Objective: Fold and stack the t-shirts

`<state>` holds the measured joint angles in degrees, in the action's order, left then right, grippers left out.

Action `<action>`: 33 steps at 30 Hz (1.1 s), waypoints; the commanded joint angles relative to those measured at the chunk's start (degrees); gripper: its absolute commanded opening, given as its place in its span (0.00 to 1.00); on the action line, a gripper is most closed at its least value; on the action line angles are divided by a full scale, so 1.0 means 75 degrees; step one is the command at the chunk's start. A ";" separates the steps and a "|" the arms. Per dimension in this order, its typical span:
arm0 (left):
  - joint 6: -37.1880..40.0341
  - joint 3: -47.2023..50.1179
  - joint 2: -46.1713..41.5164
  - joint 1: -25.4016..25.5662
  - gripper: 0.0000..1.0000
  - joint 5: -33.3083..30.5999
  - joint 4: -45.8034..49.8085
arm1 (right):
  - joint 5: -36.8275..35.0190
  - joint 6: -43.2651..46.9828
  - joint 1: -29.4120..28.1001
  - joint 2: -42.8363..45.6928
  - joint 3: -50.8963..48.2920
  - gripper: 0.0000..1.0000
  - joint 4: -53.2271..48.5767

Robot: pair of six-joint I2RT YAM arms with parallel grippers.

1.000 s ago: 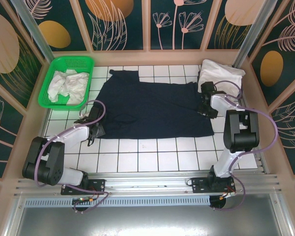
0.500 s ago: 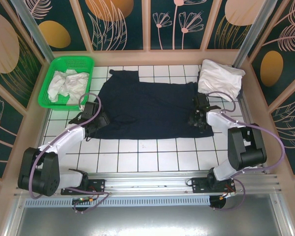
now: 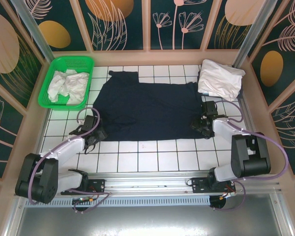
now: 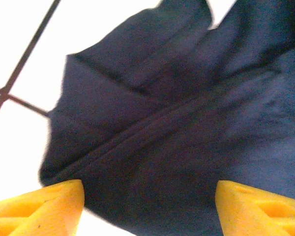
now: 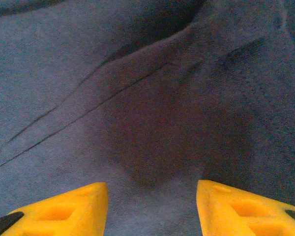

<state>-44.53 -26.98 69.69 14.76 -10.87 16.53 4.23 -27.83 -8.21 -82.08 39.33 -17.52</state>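
A dark navy t-shirt [image 3: 147, 110] lies spread flat on the white tiled table. My left gripper [image 3: 95, 132] is over its near left corner, and in the left wrist view it is open [image 4: 150, 199], with creased navy cloth [image 4: 177, 123] under the yellow fingertips. My right gripper [image 3: 201, 125] is over the near right corner; it too is open [image 5: 152, 199], above folds of navy cloth [image 5: 152, 123]. A folded white t-shirt [image 3: 220, 78] rests at the back right. Crumpled white t-shirts [image 3: 66, 84] lie in the green basket.
The green basket [image 3: 83, 61] stands at the back left by the wall. Patterned wall panels close in the table on three sides. Bare tiles [image 3: 147, 160] run along the near edge, in front of the navy shirt.
The right gripper has slid down the shirt's right edge toward the near corner. The left gripper went onto the left edge, then drew back toward the near corner.
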 commanded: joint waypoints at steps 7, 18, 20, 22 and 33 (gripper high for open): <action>-0.1084 0.0305 -0.0880 -0.0310 0.69 -0.1119 0.1115 | 0.0230 -0.0186 -0.0308 -0.0658 0.0046 0.51 0.0224; 0.0882 -0.1059 -0.0583 -0.0227 0.67 0.1646 -0.0775 | 0.0056 -0.0314 -0.0287 0.0149 -0.0038 0.51 0.0091; 0.1018 -0.1143 -0.0173 -0.0223 0.65 0.1882 -0.0858 | 0.0100 -0.0278 -0.0267 0.0201 0.0106 0.51 0.0087; 0.1050 -0.1021 0.0297 -0.0220 0.61 0.2245 -0.1252 | 0.0104 -0.0229 -0.0266 0.0171 0.0273 0.51 0.0074; -0.0330 0.0083 0.0614 -0.0382 0.45 0.0457 -0.0449 | 0.0395 -0.0016 -0.0208 0.0422 0.1146 0.57 0.0133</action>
<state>-42.94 -28.84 75.50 12.78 -2.59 9.34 6.20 -28.86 -10.11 -80.99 45.28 -16.08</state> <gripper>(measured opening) 0.451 0.566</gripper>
